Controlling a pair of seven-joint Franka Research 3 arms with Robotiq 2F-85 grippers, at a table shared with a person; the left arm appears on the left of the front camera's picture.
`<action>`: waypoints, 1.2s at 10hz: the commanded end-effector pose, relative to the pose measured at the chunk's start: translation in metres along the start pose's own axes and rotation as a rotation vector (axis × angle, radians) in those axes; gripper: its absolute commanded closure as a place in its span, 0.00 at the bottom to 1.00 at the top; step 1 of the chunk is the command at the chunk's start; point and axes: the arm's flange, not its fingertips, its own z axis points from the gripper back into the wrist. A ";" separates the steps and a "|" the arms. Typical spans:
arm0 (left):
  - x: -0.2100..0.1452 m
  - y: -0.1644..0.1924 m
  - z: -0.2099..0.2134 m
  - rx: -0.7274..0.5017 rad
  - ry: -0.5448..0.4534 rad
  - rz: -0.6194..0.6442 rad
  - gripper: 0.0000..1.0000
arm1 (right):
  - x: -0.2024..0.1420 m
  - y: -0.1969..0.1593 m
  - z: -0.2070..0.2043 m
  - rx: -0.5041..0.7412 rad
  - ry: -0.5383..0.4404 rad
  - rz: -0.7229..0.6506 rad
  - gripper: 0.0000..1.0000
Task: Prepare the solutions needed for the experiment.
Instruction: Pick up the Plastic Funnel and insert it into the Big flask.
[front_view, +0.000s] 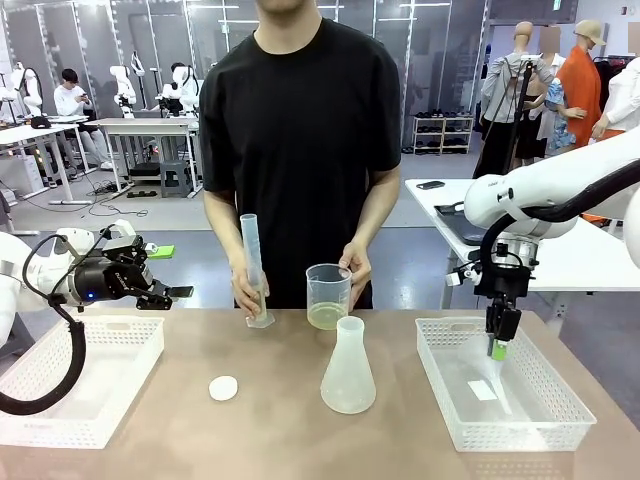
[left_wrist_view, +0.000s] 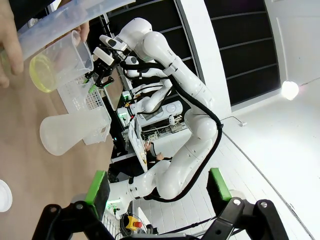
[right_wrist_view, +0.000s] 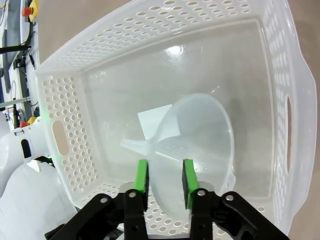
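The solutions (front_view: 326, 317) are a shallow pale yellow layer in a clear beaker (front_view: 328, 290) that the person holds at the table's far edge. The liquid (left_wrist_view: 41, 72) also shows in the left wrist view. The person's other hand steadies an upright graduated cylinder (front_view: 252, 262). An empty conical flask (front_view: 348, 370) stands mid-table. My right gripper (front_view: 498, 347) reaches down into the right basket (front_view: 560, 420). In the right wrist view it (right_wrist_view: 165, 177) is closing on the rim of a clear funnel (right_wrist_view: 200, 130) lying there. My left gripper (front_view: 165, 291) hovers open above the left basket (front_view: 70, 410), holding nothing.
A small white round cap (front_view: 223, 388) lies on the table left of the flask. A white paper square (right_wrist_view: 152, 122) lies on the right basket's floor beside the funnel's stem. The person stands close behind the table's far edge.
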 end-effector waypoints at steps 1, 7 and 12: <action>0.001 0.000 0.000 -0.020 0.006 -0.018 0.00 | 0.003 -0.005 0.002 0.017 -0.013 -0.029 1.00; 0.001 0.000 0.000 -0.020 0.006 -0.018 0.00 | 0.019 0.016 0.005 -0.005 -0.010 -0.097 1.00; 0.001 0.000 0.000 -0.020 0.006 -0.018 0.00 | 0.062 0.095 0.038 -0.209 0.095 -0.133 1.00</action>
